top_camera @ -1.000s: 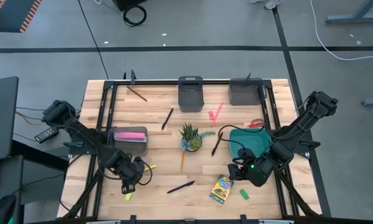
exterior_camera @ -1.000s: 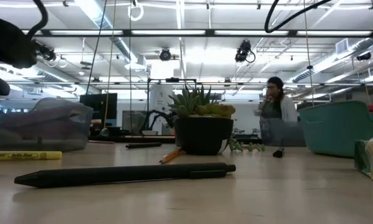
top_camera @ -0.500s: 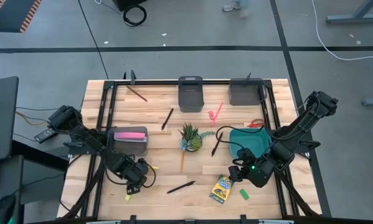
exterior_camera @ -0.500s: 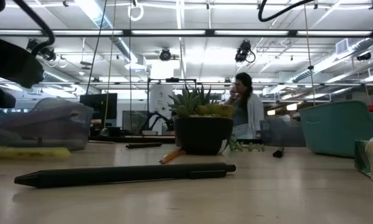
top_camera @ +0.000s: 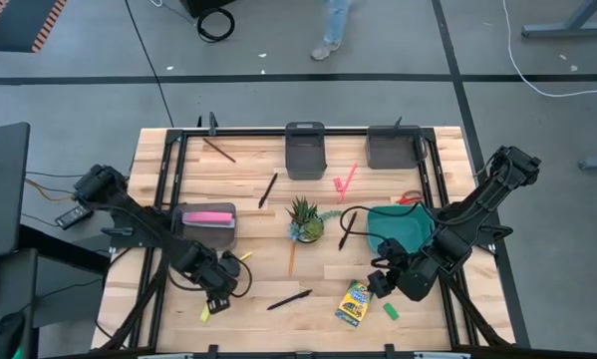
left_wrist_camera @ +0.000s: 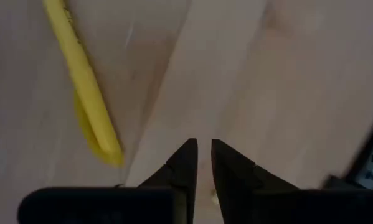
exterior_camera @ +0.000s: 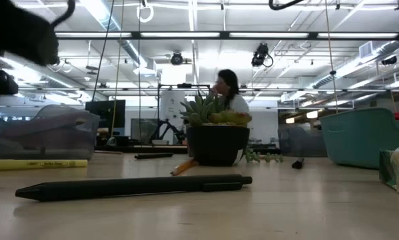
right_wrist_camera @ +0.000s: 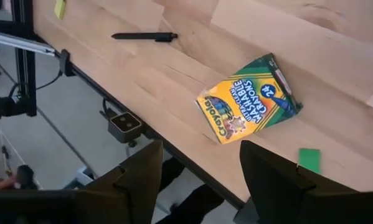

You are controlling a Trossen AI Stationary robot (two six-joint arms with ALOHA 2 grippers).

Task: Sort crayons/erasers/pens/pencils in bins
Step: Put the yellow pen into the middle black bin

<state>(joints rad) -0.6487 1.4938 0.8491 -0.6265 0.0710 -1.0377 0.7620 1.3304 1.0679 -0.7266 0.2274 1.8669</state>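
Left wrist view shows the left gripper over bare wood, its fingers nearly together and clamped on nothing; the yellow pen lies just beside it, untouched. Right wrist view shows the right gripper with fingers wide apart above the crayon box, a green eraser near that box and a black pen farther along the table. High view places the teal bin beside the right arm, the grey bin with its pink bar by the left arm, and the potted plant between them.
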